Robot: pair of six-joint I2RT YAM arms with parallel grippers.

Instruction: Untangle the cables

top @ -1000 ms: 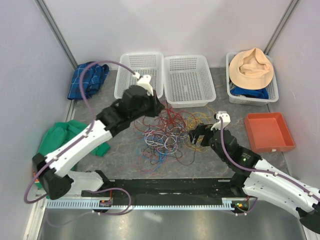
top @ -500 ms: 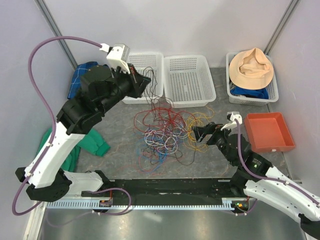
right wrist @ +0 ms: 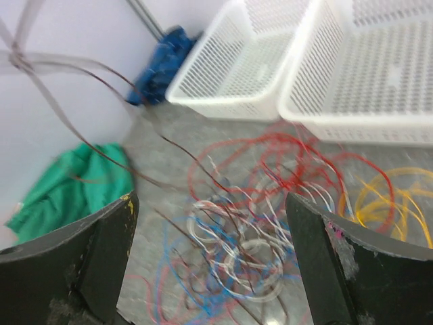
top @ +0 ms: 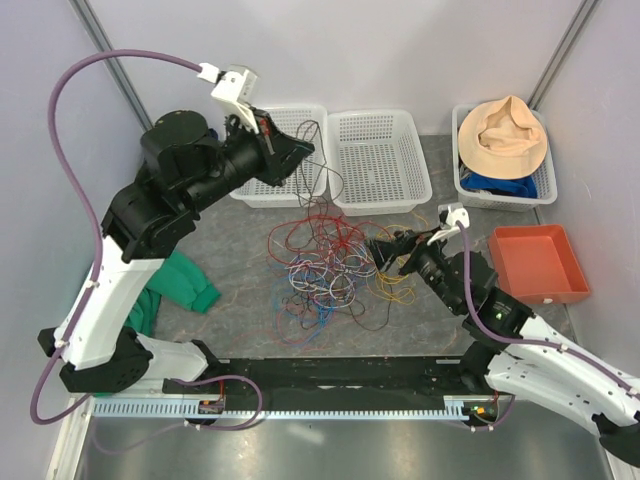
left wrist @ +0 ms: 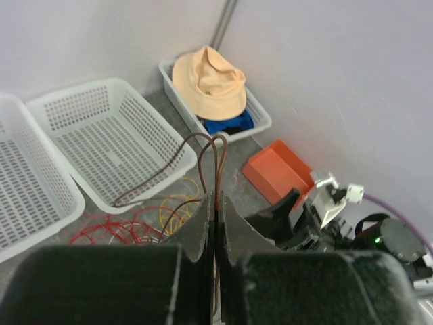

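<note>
The left wrist camera gives the closest look at the grip. The left claw (left wrist: 215,223) is pinched fully shut, its 2 dark padded fingers (left wrist: 196,230) pressed flat together. A dark brown cable (left wrist: 218,166) stands up from between them in a narrow hairpin loop, then trails down toward the grey table (left wrist: 235,162). Beyond it sit a floppy tan cloth hat (left wrist: 208,81) in the far-right basket (left wrist: 181,101) and a smooth orange tray (left wrist: 277,169) with a raised rim.

Only the overhead camera shows the whole layout. The left claw hangs high over the leftmost basket (top: 290,117) of 3. All 3 are white plastic, rectangular and perforated like mesh. The rest of the cables (top: 330,265) lie in a loose heap on the table in front of the middle basket (top: 378,160), with thin red, yellow, blue and white strands coiled over one another. The right claw (top: 388,258) hangs well above the heap's right edge, spread wide and gripping nothing.

The right wrist camera looks across the table between its own wide-apart fingers. The brown cable slants up toward the upper left, blurred. A crumpled green cloth (right wrist: 67,183) lies at the left, and a blue cloth (right wrist: 166,61) lies by the wall. In the overhead view the left arm blocks that blue cloth.
</note>
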